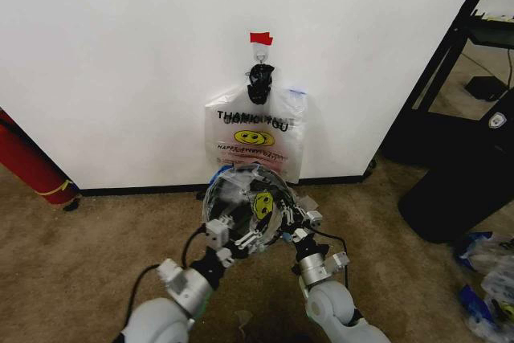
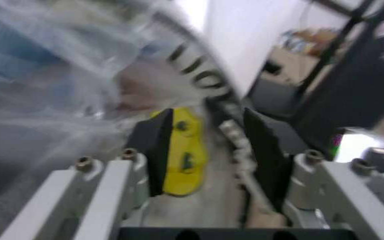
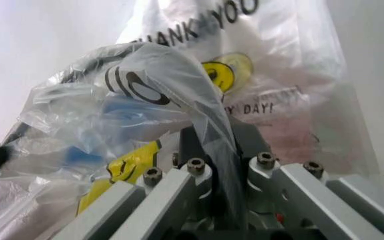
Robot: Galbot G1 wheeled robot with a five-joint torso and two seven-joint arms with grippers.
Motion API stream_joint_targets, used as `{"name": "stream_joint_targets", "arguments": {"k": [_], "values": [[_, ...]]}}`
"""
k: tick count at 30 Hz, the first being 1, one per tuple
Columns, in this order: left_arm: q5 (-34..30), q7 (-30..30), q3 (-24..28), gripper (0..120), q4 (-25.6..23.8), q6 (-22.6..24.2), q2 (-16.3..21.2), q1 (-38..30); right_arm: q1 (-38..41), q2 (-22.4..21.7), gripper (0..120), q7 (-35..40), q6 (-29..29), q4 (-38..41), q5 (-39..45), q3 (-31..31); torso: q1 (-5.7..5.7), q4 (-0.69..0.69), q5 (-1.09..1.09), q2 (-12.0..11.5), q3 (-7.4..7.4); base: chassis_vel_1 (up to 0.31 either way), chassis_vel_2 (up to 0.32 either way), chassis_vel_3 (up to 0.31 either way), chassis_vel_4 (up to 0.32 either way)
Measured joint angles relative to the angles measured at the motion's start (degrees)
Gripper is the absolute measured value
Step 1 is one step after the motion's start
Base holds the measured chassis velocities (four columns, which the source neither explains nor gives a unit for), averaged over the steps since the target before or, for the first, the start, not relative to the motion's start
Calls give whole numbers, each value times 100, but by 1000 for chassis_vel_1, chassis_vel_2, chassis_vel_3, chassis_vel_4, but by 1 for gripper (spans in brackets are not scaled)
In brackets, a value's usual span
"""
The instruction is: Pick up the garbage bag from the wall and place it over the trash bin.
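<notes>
The garbage bag (image 1: 245,206), see-through with blue patches and a yellow smiley, is stretched into a round shape low in front of the wall (image 1: 120,54). A dark round rim (image 1: 207,198) shows through it, which looks like the trash bin's. My left gripper (image 1: 229,234) is at the bag's near left side. In the left wrist view it (image 2: 212,150) is open, with the bag's smiley part (image 2: 182,150) lying between its fingers. My right gripper (image 1: 289,226) is at the near right side. It (image 3: 222,150) is shut on a fold of the bag (image 3: 178,85).
A second bag with black THANK YOU print (image 1: 257,138) hangs from a hook (image 1: 259,54) under red tape (image 1: 260,38). A red cylinder (image 1: 28,158) leans at the left. A black cabinet (image 1: 466,174) and loose bags on the carpet (image 1: 486,275) are at the right.
</notes>
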Motion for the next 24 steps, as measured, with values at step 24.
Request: {"name": "stream_joint_targets", "arguments": {"k": [24], "values": [[361, -1383, 128, 0, -105, 1011, -414, 37, -42, 202, 1, 150, 758, -247, -1291, -19, 0, 2, 0, 0, 0, 0, 0, 0, 0]]}}
